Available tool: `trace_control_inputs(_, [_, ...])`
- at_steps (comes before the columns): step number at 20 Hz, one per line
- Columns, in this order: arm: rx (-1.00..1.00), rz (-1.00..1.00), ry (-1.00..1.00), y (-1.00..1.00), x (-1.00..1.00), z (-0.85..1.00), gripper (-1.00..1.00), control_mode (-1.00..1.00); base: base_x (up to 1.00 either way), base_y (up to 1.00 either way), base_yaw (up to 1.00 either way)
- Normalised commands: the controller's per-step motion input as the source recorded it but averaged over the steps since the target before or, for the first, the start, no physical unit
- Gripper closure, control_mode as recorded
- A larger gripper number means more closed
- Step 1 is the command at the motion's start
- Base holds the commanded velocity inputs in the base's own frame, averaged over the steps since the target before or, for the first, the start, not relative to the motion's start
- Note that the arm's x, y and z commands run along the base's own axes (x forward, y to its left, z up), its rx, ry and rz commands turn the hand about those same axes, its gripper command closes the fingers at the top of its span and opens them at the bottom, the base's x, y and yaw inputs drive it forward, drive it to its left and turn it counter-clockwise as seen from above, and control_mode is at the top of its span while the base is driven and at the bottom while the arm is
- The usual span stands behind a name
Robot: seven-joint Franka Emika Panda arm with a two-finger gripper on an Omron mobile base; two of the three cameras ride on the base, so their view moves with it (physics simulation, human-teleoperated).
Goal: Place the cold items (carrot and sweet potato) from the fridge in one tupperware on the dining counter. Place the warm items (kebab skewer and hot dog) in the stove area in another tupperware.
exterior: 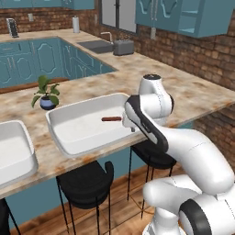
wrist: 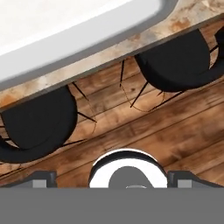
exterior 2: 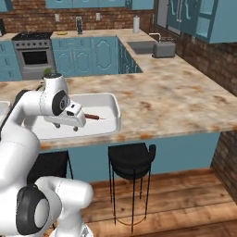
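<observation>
A kebab skewer (exterior: pixel 111 119) lies flat on the floor of a white tub (exterior: pixel 69 137) on the dining counter (exterior: pixel 183 92), toward the tub's 3 o'clock end in the left base view. It looks light, thin and stiff, likely to roll or slip; a pinch across its meaty middle seems the safest hold. The gripper (exterior 2: pixel 68 124) hangs over the tub's near rim at 9 o'clock of the skewer in the right base view, its jaws spread wide and empty. A second tub (exterior: pixel 13 156) sits at 9 o'clock, a potted plant (exterior: pixel 46 94) behind, black stools (exterior: pixel 87 183) below.
</observation>
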Motion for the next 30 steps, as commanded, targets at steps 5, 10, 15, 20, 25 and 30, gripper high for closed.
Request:
trace_control_inputs(5, [0.00, 0.00, 0.00, 0.00, 0.00, 0.00, -1.00, 1.00, -0.98, 0.43, 0.19])
trace_control_inputs(10, [0.00, 0.00, 0.00, 0.00, 0.00, 0.00, -1.00, 1.00, -0.94, 0.94, 0.50])
trace_control_inputs(15, [0.00, 0.00, 0.00, 0.00, 0.00, 0.00, -1.00, 1.00, -0.43, 1.00, 0.47])
trace_control_inputs(20, [0.00, 0.00, 0.00, 0.00, 0.00, 0.00, -1.00, 1.00, 0.00, 1.00, 0.40])
trace_control_inputs(25, [0.00, 0.00, 0.00, 0.00, 0.00, 0.00, -1.00, 1.00, 0.06, 1.00, 0.27])
trace_control_inputs(30, [0.00, 0.00, 0.00, 0.00, 0.00, 0.00, -1.00, 1.00, 0.20, 1.00, 0.06])
